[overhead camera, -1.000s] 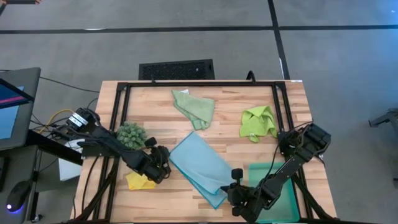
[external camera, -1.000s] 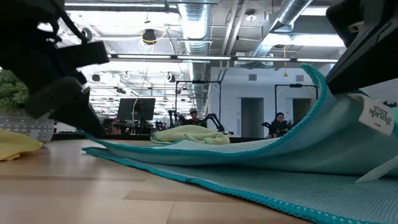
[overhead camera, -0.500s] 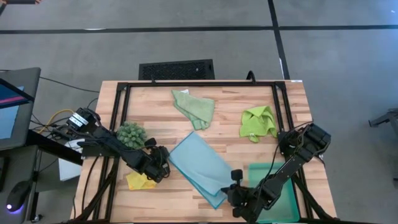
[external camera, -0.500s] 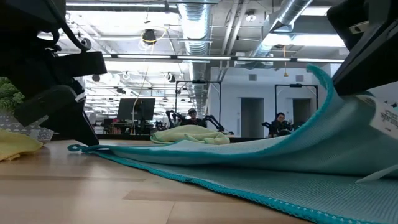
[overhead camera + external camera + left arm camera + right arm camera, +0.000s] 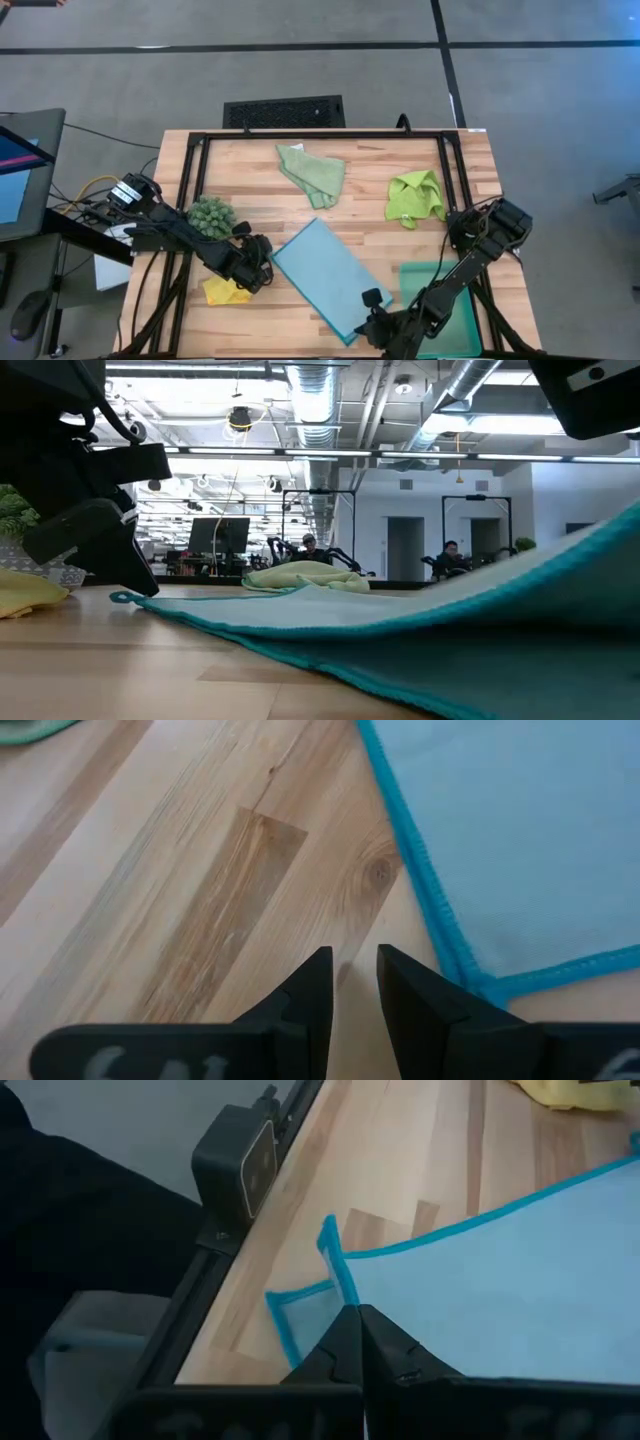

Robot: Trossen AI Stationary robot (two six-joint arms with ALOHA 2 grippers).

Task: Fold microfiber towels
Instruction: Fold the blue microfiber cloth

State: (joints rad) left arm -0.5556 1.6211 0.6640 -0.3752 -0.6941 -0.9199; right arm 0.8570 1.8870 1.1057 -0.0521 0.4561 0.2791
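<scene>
At the table's near edge, the right gripper was clamped on the blue towel's corner. Beside that towel's left corner the left gripper hovered slightly parted, empty, by the yellow towel. Beyond lay the lime towel and sage towel.

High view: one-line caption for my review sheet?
Right tool pinches the blue towel at its near corner; left tool waits by its left corner.

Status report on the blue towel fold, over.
Right claw shut on light blue towel near its front corner. Left claw open, empty, beside the towel's left corner. Nothing in the way.
</scene>
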